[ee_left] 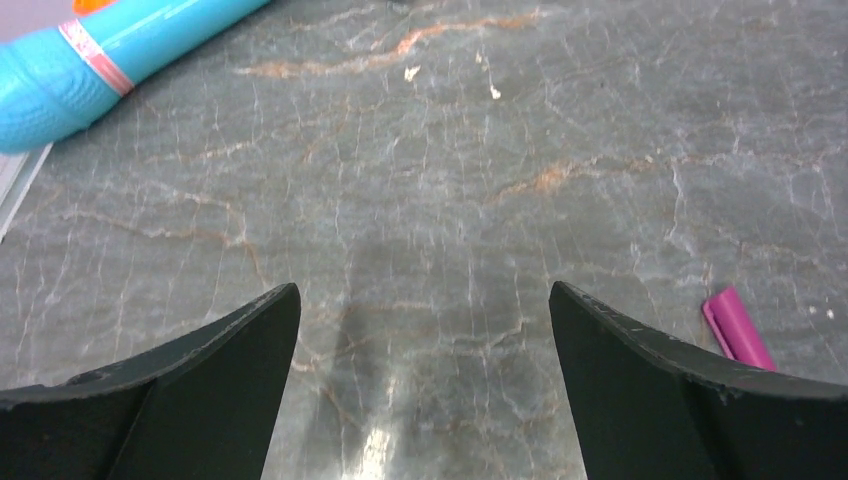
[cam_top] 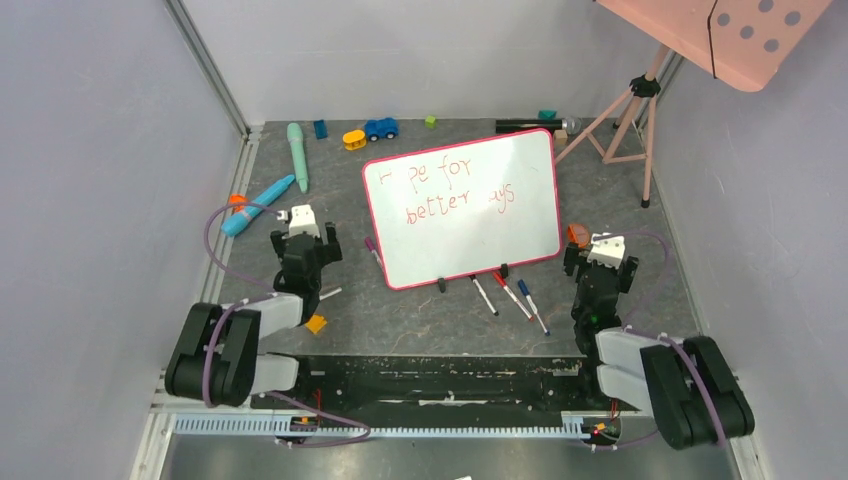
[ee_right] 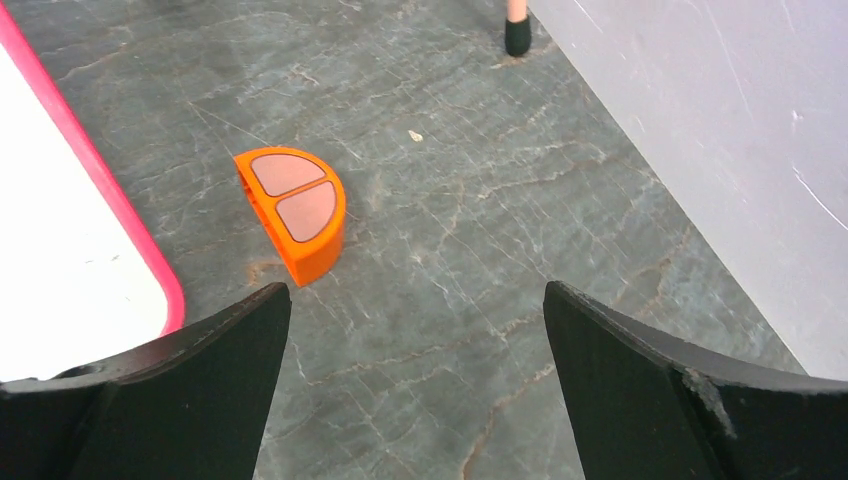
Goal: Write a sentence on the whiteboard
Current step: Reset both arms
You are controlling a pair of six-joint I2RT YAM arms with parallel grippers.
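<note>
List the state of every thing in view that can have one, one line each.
whiteboard, on the table, written on in red.
sentence, two lines, only partly legible: "pe for" over "better ays"; the gaps cannot be read.
left gripper, open, empty.
right gripper, open, empty.
three markers, lying loose at the whiteboard's near edge, unheld.
orange half-round block, lying flat beside the whiteboard's corner, not touching it.

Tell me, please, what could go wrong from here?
Both the left hand and right hand are open and empty. The markers lie right by the whiteboard, so grabbing one could nudge it. An arm reaching over could smear the sentence, patchy in places. The orange block sits near the right hand.
</note>
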